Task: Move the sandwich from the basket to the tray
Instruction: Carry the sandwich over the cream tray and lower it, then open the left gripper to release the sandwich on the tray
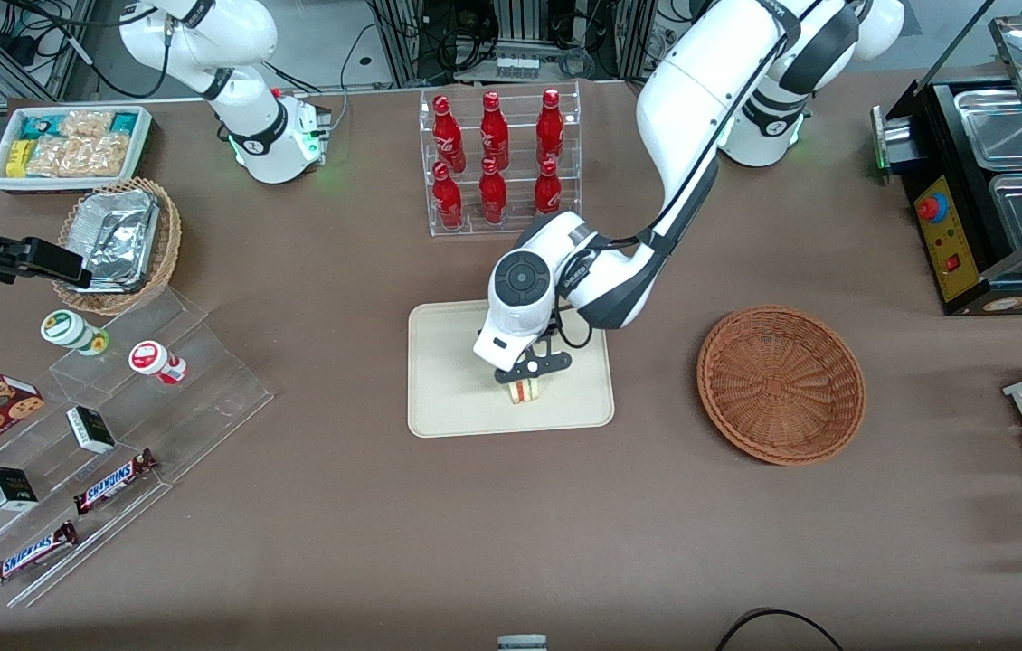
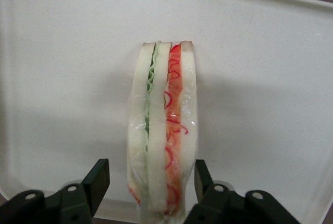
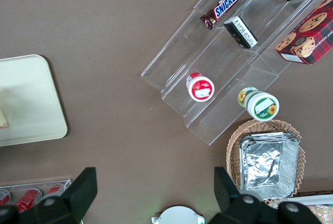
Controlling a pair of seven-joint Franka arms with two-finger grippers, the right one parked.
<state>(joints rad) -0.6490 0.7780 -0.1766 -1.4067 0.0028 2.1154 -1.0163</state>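
Observation:
The sandwich (image 1: 523,391) stands on its edge on the cream tray (image 1: 448,362), around the middle of the tray. In the left wrist view the sandwich (image 2: 164,130) shows white bread with green and red filling under clear wrap, upright on the tray (image 2: 62,52). My left gripper (image 1: 525,375) hangs just above it and is open (image 2: 151,174). One finger (image 2: 98,180) stands apart from the bread with a visible gap. The other sits close against the wrap. The reddish-brown basket (image 1: 780,384) lies beside the tray toward the working arm's end, with nothing in it.
A clear rack of red bottles (image 1: 497,163) stands farther from the front camera than the tray. Toward the parked arm's end are a stepped acrylic shelf (image 1: 113,425), a tan basket with foil containers (image 1: 118,244) and a white snack bin (image 1: 68,145). A black warmer (image 1: 990,181) stands at the working arm's end.

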